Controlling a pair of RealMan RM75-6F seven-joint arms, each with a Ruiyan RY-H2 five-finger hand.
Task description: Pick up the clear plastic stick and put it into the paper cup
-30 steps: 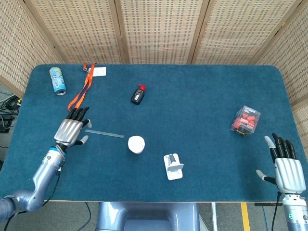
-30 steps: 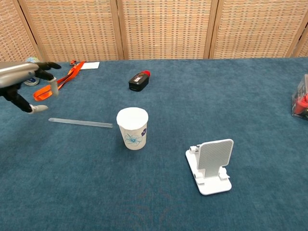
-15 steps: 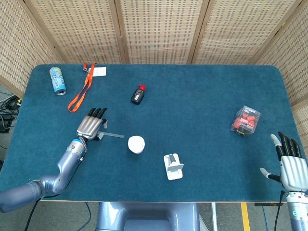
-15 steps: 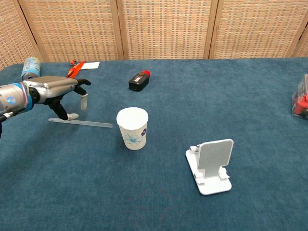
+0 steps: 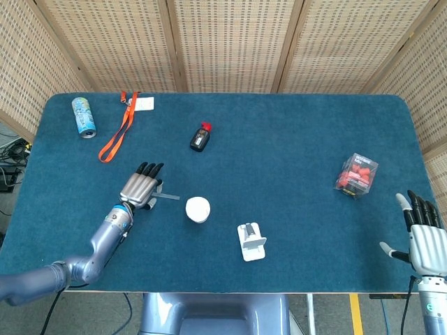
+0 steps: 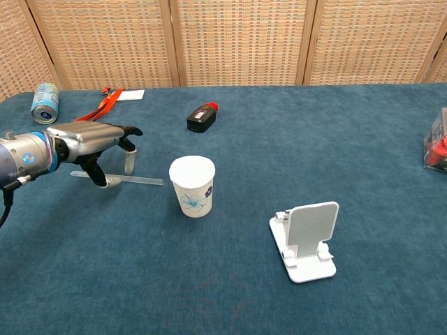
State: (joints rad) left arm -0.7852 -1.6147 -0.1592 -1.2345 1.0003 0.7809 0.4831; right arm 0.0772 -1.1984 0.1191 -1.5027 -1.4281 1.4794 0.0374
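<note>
Now left hand has reached the stick.

Both views are evenly and brightly lit by diffuse overhead light; no strong directional source is seen. Shadows are soft and short: a faint one is cast beside the white paper cup with a blue print, another under the white plastic phone stand. No glare is seen on the dark blue felt tabletop. Focus is sharp in both views. The woven cane screen panels are splayed outward in the head view by perspective.
</note>
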